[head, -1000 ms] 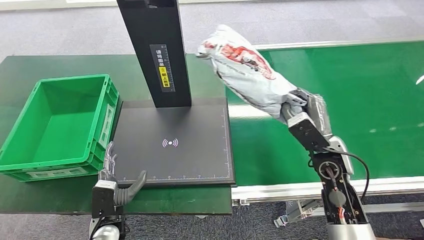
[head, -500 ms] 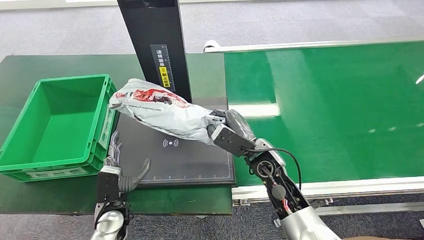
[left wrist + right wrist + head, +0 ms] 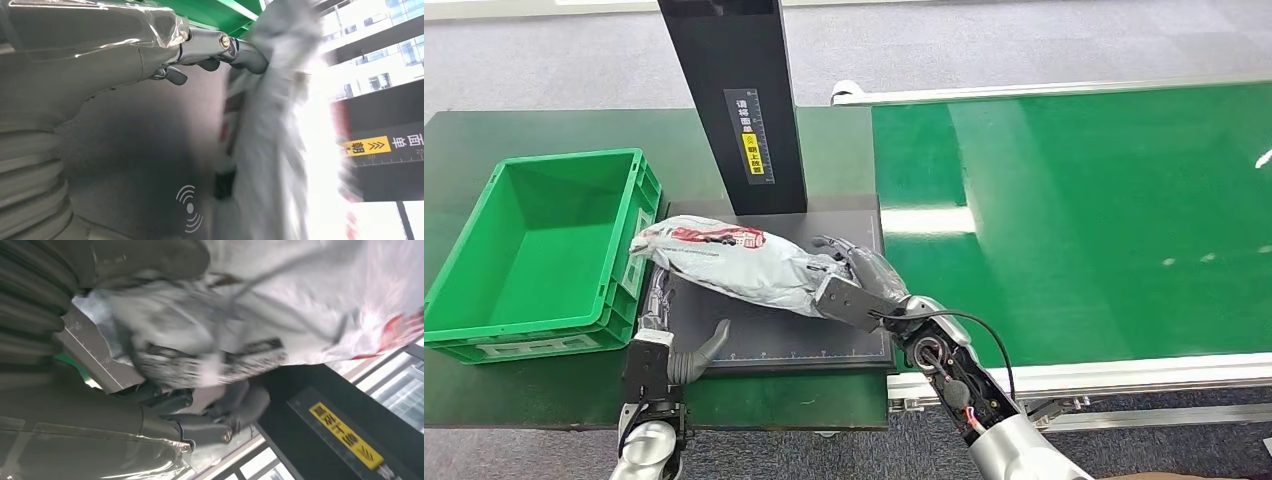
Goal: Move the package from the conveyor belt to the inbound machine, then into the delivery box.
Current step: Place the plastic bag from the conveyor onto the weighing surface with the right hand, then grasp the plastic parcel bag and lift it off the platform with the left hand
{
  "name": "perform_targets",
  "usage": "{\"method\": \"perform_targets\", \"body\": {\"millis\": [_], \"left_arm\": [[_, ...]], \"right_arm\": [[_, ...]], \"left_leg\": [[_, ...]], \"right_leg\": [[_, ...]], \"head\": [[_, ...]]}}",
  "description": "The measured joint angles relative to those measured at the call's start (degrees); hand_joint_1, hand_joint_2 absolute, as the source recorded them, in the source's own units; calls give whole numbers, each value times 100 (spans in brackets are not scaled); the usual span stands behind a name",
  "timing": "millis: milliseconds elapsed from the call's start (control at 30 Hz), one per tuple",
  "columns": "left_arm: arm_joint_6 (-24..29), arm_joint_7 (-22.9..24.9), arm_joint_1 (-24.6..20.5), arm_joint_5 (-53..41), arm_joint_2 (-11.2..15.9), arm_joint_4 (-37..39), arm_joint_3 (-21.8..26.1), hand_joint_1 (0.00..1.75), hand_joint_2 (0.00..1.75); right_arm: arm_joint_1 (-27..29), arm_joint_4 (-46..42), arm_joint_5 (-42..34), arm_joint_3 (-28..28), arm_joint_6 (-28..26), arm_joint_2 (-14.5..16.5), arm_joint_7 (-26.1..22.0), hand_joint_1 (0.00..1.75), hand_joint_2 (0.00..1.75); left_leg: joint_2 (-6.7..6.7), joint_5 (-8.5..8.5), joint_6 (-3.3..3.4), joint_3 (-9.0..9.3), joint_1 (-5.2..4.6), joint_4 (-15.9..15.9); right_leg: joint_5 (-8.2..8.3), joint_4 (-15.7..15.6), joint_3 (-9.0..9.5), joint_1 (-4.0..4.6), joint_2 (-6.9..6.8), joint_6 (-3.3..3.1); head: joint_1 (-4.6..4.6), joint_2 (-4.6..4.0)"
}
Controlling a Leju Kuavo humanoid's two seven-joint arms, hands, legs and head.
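From the head view, the package point(image 3: 729, 262) is a grey bag with red print. It lies low across the black plate of the inbound machine point(image 3: 824, 335), near the plate's left edge, and its far tip reaches toward the green delivery box point(image 3: 484, 300). I cannot tell if it rests flat on the plate or hangs just above it. The right hand point(image 3: 854, 280) is opening to let go of the bag's near end. The left hand point(image 3: 669, 345) sits at the plate's front left corner with fingers spread and nothing in it. The conveyor belt point(image 3: 1104, 220) is on the right with no bag on it. So I think the step now is putting the bag on the machine. Next, the bag should be let go fully, then picked up and put in the box at the left end of the surface point(image 3: 484, 385).

From the left wrist view, the left hand's fingers point(image 3: 245, 52) stretch toward the blurry bag. They look like they touch its edge, but do not grip it.

From the right wrist view, the right hand is letting go of the crinkled bag point(image 3: 280, 315), with fingers point(image 3: 200, 430) loose against it.
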Motion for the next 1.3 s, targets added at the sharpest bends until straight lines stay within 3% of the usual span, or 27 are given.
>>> {"method": "perform_targets", "body": {"millis": [67,300,533,833,1000,1133,1300], "left_arm": [[-7,17,0,-8,-1,0,1,0,175],[56,42,9,-153,2,-2,19,0,175],[409,6,80,-472,151,-204,336,0,175],[454,-102,434,-1141,508,-1308,1073,0,175],[333,-53,540,-1228,607,-1793,1268,0,175],[-3,-35,562,-1481,645,-1967,1237,0,175],[-669,280,245,-2665,765,-1664,707,0,175]], "right_arm": [[4,43,33,17,-28,-1,29,0,0],[176,-7,-99,-26,10,-57,52,0,0],[787,-843,-750,-381,290,-303,-174,0,0],[1817,-2194,-1155,-1250,375,-674,-523,0,0],[2066,-2544,-1210,-1561,402,-761,-572,0,0],[2248,-2763,-1483,-1750,508,-772,-688,0,175],[2622,-3095,-2353,-1963,1454,-704,-1010,0,175]], "left_leg": [[0,0,0,0,0,0],[0,0,0,1,0,0],[0,-1,0,0,0,0],[0,-4,-1,-1,0,0],[2,-4,-1,1,0,-1],[0,-3,0,6,0,0],[-3,-4,0,4,-1,0]], "right_leg": [[0,0,0,0,0,0],[0,-1,-2,0,0,0],[-1,-1,-2,0,0,0],[-2,-1,-2,0,0,0],[-2,-2,0,0,0,0],[-2,-3,2,0,-1,0],[-1,-4,0,-2,-2,0]], "head": [[-1,-1],[-2,-1],[-1,0],[-1,0],[-1,1],[-1,0],[-2,-1]]}}
